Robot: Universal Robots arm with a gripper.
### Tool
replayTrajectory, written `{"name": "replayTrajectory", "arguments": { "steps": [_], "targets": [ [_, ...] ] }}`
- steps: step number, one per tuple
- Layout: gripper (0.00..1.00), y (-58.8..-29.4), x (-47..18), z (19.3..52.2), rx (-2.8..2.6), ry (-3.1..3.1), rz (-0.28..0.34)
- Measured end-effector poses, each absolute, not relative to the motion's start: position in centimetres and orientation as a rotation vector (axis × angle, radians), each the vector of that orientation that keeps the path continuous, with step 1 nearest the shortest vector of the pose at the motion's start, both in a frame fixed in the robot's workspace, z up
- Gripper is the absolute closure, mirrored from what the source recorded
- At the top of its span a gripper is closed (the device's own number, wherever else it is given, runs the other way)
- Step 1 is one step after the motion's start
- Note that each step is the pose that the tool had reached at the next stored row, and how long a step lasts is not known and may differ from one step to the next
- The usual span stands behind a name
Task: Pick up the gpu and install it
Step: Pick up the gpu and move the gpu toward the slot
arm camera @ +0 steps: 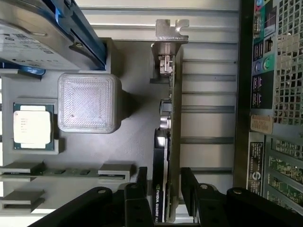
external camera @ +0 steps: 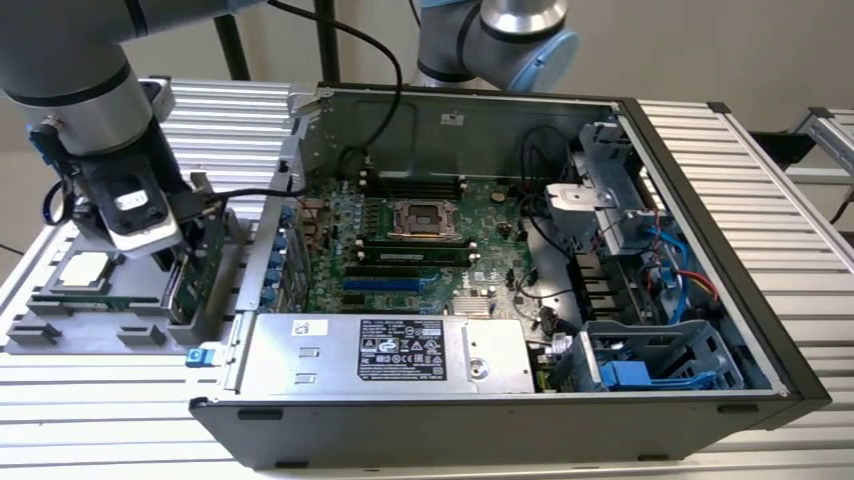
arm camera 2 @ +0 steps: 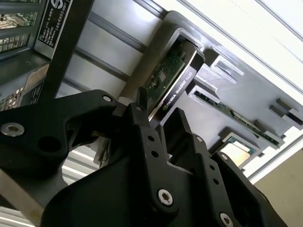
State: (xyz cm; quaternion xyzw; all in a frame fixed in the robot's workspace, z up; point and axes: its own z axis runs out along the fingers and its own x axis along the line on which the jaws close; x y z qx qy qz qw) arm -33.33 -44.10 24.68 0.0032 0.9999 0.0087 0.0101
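ROBOTICS LAB, COMPUTER ASSEMBLY STATION: A counter of ribbed aluminium profiles (external camera: 747, 170) carries an open black desktop computer case (external camera: 507, 425) lying on its side, its green motherboard (external camera: 501, 262) exposed. Just beside the case, on the exterior view's left, sits a grey plastic parts tray (external camera: 87, 338) with shaped slots. A silver-grey jointed robot arm (external camera: 80, 90) hangs over the tray. A second silver arm with pale blue joint caps (external camera: 514, 40) stands behind the case, before a bare pale wall (external camera: 694, 50).
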Motion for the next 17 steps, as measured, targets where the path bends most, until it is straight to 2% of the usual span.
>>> {"name": "replayTrajectory", "arguments": {
  "steps": [17],
  "targets": [
    [0.0,-44.0,-33.5,23.2,0.021,3.119,0.011]
  ]
}}
